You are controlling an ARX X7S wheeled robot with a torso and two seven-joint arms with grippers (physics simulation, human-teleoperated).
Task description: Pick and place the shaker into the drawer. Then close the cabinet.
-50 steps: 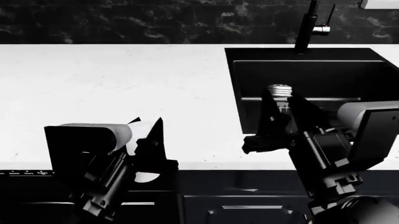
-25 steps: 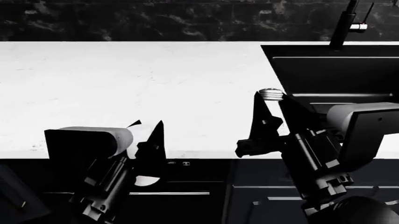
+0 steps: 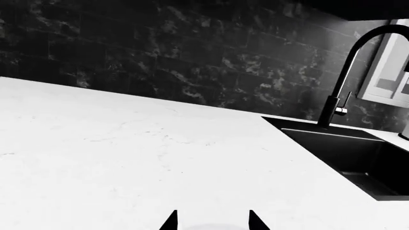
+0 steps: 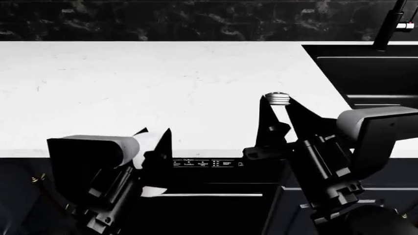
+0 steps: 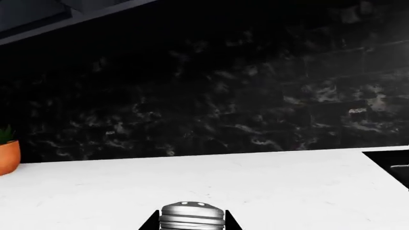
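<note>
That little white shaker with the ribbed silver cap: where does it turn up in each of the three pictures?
Head view: the small white shaker with ribbed silver cap stands upright between the fingers of the right hand, right of centre.
Right wrist view: its cap shows at the bottom edge, centre.
Left wrist view: not in it.
Shared landmark: the white stone countertop.

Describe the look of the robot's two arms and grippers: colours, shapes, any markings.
Both arms are matte black and blocky, each with a pale grey rounded cylindrical housing near the wrist. The left gripper and right gripper each end in two thin, flat black fingers tapering to sharp triangular points. Small angular black brackets sit below the wrists. No cables, labels or markings are visible.
</note>
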